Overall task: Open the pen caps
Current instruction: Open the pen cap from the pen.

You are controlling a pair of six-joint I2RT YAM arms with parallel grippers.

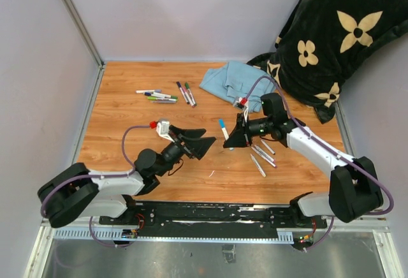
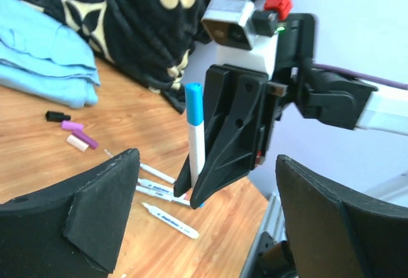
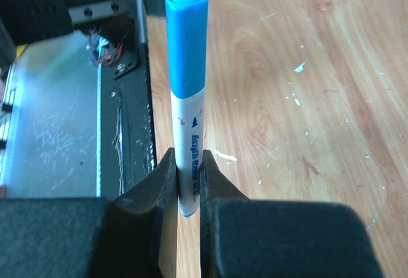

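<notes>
Right gripper (image 3: 188, 185) was pinched shut on the barrel of a white marker (image 3: 190, 139), with its blue cap (image 3: 186, 42) still on. Left gripper (image 1: 207, 136) stood wide open and empty, facing that cap, near but not touching. Loose caps (image 2: 72, 125), black, purple and pink, lay on the table (image 1: 127, 112) near the blue cloth (image 2: 44, 61).

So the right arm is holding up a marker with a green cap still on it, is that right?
Not quite. The cap is blue, not green. The right arm's fingers do grip the marker by its white barrel, cap still on; the right wrist view shows it.
</notes>
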